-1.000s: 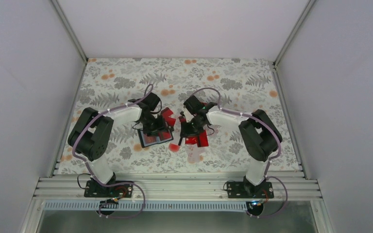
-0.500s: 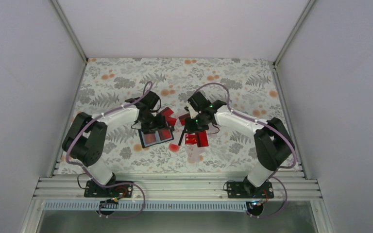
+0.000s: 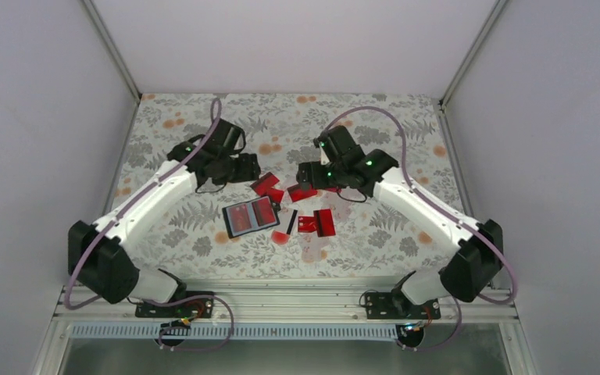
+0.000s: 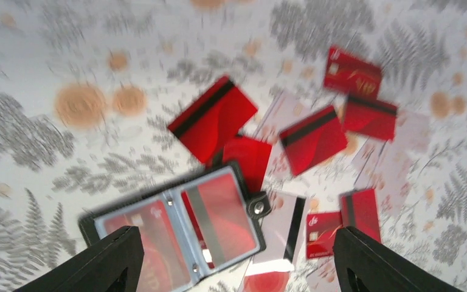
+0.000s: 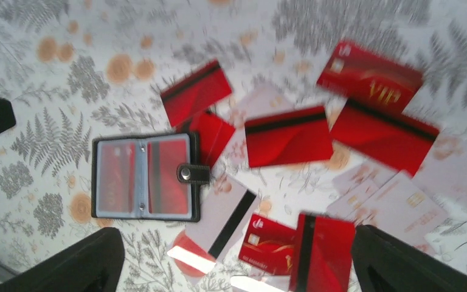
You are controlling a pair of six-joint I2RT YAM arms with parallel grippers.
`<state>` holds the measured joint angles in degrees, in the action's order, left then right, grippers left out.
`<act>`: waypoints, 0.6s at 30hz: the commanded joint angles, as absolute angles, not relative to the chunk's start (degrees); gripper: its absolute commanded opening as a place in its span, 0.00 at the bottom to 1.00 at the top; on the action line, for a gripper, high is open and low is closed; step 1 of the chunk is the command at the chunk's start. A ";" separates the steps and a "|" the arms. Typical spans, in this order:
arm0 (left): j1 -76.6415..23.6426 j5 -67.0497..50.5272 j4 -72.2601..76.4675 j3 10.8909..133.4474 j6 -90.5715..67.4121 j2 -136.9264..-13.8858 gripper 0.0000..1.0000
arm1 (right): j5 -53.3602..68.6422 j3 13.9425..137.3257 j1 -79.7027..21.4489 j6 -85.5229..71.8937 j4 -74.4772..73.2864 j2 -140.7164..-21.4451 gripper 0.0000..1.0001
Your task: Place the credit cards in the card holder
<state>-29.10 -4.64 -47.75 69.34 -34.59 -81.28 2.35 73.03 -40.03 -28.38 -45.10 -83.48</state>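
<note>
The card holder [image 3: 250, 217] lies open on the table, with red cards showing behind its clear sleeves [image 4: 176, 228] [image 5: 143, 176]. Several red credit cards [image 3: 316, 223] lie loose to its right and beyond it, some with a black stripe [image 5: 287, 135] [image 4: 213, 118], some with gold lettering [image 5: 370, 76]. A pale card with a black stripe [image 5: 225, 219] rests beside the holder's snap tab. My left gripper [image 3: 244, 168] [image 4: 237, 243] hangs open and empty above the holder's far side. My right gripper [image 3: 303, 173] [image 5: 237, 243] hovers open and empty above the loose cards.
The tablecloth [image 3: 203, 133] has a grey fern and orange flower print. A red round spot [image 3: 280, 237] sits just in front of the holder. Pale cards [image 5: 389, 207] lie at the right. Side walls rise at the table's left, right and far edges.
Both arms have lifted up and back from the cards toward the far side. Both grippers have opened wider, the right more than the left. The card holder now lies uncovered.
</note>
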 commanded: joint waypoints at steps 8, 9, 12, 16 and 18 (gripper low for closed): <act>-29.18 11.89 -54.95 84.23 -23.39 -72.20 1.00 | -11.36 81.64 -39.75 -28.84 -45.81 -75.07 0.99; -29.18 13.07 -54.70 84.26 -22.67 -71.17 1.00 | -12.00 81.48 -39.73 -29.12 -45.75 -74.61 0.99; -29.18 15.35 -51.72 81.76 -19.77 -67.52 1.00 | -10.25 81.43 -39.75 -28.02 -46.08 -74.58 0.99; -29.16 13.62 -55.26 79.51 -20.34 -66.54 1.00 | 0.98 80.79 -39.73 -25.07 -44.51 -76.38 0.99; -29.13 9.86 -57.79 77.28 -23.21 -67.04 0.98 | 8.05 80.11 -39.73 -24.58 -42.75 -77.82 0.99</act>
<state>-29.08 12.78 -52.88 80.66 -21.98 -66.02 -3.60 80.23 -39.94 -26.70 -45.52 -75.72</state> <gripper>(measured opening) 0.999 0.991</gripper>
